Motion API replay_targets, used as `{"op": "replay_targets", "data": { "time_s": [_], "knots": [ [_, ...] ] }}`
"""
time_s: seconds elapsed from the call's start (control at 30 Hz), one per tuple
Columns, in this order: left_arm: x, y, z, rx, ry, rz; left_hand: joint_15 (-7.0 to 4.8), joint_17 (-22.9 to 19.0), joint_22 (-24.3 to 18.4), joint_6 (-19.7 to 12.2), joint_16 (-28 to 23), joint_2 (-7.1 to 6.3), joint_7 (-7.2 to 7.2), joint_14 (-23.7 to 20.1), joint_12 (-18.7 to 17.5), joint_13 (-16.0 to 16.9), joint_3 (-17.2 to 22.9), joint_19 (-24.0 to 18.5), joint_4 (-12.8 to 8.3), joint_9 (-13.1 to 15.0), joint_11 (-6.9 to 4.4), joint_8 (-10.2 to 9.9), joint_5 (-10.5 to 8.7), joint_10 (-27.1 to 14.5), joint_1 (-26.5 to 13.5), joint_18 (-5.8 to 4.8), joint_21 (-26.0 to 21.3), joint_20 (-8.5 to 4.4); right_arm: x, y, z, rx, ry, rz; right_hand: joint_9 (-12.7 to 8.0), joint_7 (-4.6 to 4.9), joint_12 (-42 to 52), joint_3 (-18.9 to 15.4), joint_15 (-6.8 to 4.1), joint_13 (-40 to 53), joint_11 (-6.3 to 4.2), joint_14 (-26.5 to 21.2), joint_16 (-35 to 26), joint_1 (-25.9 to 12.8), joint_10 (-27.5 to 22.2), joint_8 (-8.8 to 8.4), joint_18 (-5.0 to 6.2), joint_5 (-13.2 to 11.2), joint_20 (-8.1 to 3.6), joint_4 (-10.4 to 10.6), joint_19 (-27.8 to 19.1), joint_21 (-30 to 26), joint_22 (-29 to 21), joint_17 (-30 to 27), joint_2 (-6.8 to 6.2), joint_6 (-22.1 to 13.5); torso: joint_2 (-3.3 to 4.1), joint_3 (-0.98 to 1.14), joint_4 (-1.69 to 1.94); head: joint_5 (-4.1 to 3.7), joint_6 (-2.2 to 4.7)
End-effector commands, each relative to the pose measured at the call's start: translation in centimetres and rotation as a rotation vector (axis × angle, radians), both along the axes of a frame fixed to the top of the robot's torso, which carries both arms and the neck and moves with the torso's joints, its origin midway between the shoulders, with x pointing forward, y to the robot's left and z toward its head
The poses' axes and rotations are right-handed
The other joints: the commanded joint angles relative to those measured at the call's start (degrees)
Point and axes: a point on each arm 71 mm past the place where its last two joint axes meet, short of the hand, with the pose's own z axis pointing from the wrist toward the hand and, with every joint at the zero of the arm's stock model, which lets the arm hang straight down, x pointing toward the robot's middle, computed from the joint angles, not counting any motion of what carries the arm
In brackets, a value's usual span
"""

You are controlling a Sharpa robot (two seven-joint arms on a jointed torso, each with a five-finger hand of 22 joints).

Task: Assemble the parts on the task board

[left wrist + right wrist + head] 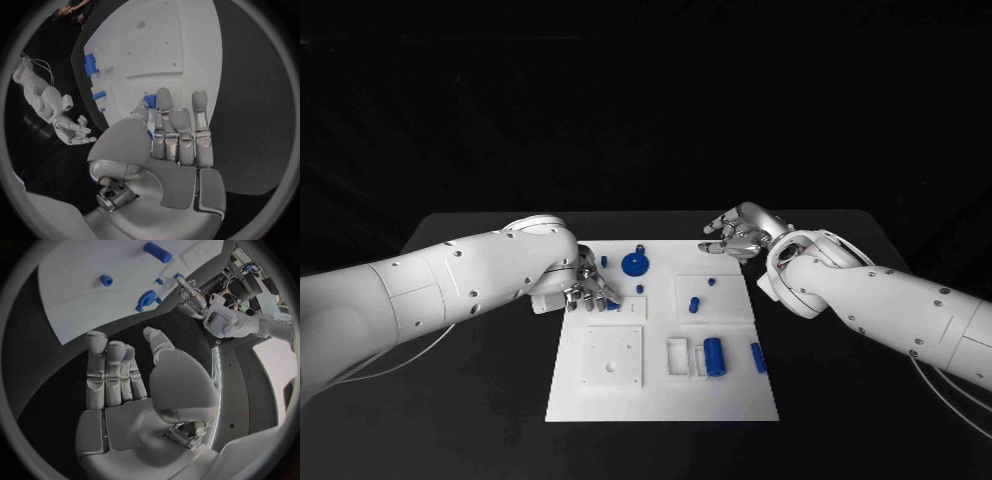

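The task board [661,400] lies mid-tabletop [473,400] in my head view, blue parts [714,356] on it; my left robot hand [586,291] hovers at its left edge, and I cannot tell its grasp. My right robot hand [740,232] hovers off the far right corner.

Left wrist: fingers [181,135] reach beside a blue part [150,101].

Right wrist: fingers [109,372] apart, holding nothing.

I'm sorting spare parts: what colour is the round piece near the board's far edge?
Blue. The round piece shows best in the head view.

white arms [444,280], silver hands [740,232] — thin cables
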Motion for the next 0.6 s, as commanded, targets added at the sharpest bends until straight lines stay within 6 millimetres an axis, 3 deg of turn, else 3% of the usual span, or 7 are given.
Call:
{"op": "replay_targets", "data": {
  "time_s": [0.03,0.1,0.33,0.6],
  "knots": [
    [-0.04,-0.25,-0.14,0.043,-0.002,-0.029,0.01,0.1,1.2,0.4,-0.2,-1.24,0.19,0.1,-0.2,0.2,0.8,-0.1,1.1,0.1,-0.15,-0.4,-0.24,2.6,0.0,-0.43,0.3,-0.51,-0.06,0.19,0.02,-0.002,0.000,0.011,-0.1,0.15,-0.1,0.0,-0.17,0.0,0.11,0.1,-0.3,-0.5,-0.1,-0.22,0.78,0.2,0.01,0.4,2.4,-0.1,3.1,0.0,0.07,0.0,0.01,0.00,-0.03,-0.04,-0.01],
    [-0.04,-0.36,-0.19,0.055,-0.005,-0.038,0.00,0.2,1.2,0.5,-0.2,-1.71,0.22,0.2,-0.2,0.3,1.4,-0.1,1.6,0.2,-0.15,-0.4,-0.25,2.6,0.1,-0.43,0.4,-0.51,-0.08,0.22,0.03,-0.001,0.000,0.012,-0.1,0.15,-0.1,0.0,-0.17,0.0,0.11,0.1,-0.3,-0.5,-0.1,-0.22,0.78,0.2,0.01,0.4,2.4,-0.1,3.1,0.0,0.07,0.0,0.02,0.02,-0.05,-0.06,0.00],
    [-0.03,-0.64,-0.25,0.086,-0.010,-0.058,0.03,0.4,1.1,0.7,0.2,-0.81,0.07,0.3,0.3,0.6,1.4,-0.1,0.4,0.4,-0.24,-0.3,-0.10,2.7,0.6,-0.43,0.4,-0.45,-0.12,0.29,0.06,-0.001,0.000,0.013,-0.1,0.15,-0.1,0.0,-0.17,0.0,0.11,0.1,-0.3,-0.5,-0.1,-0.22,0.78,0.2,0.01,0.4,2.4,-0.1,3.1,0.0,0.07,0.0,-0.02,0.00,0.01,-0.15,-0.03],
    [-0.05,-1.03,-0.24,0.095,-0.014,-0.069,0.03,0.6,1.2,0.8,0.4,-0.65,0.02,0.3,0.7,0.7,1.3,0.0,0.6,0.5,-0.30,-0.3,-0.08,2.7,0.2,-0.43,0.5,-0.45,-0.10,0.37,0.04,0.000,0.000,0.015,-0.1,0.15,-0.1,0.0,-0.17,0.0,0.11,0.1,-0.3,-0.5,-0.1,-0.22,0.78,0.2,0.01,0.4,2.4,-0.1,3.1,0.0,0.07,0.0,-0.01,-0.01,-0.01,-0.17,-0.03]
  ]
}}
